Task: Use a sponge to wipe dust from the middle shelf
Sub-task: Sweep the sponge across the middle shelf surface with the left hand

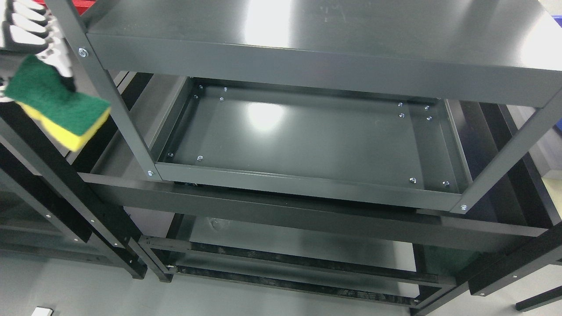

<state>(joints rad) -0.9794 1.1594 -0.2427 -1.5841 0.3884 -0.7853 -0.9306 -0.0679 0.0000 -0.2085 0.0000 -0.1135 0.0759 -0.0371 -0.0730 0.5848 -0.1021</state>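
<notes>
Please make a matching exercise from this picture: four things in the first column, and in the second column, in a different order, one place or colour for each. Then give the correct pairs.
Column one:
1. sponge
2. left hand
3. middle shelf
4. top shelf

Column two:
A. dark tray with small bolts near its corners
B. green on top, yellow underneath
C. upper left corner, holding something
D. flat dark surface along the upper edge, with bright glare

Pairs: 1-B, 2-C, 3-A, 4-D
</notes>
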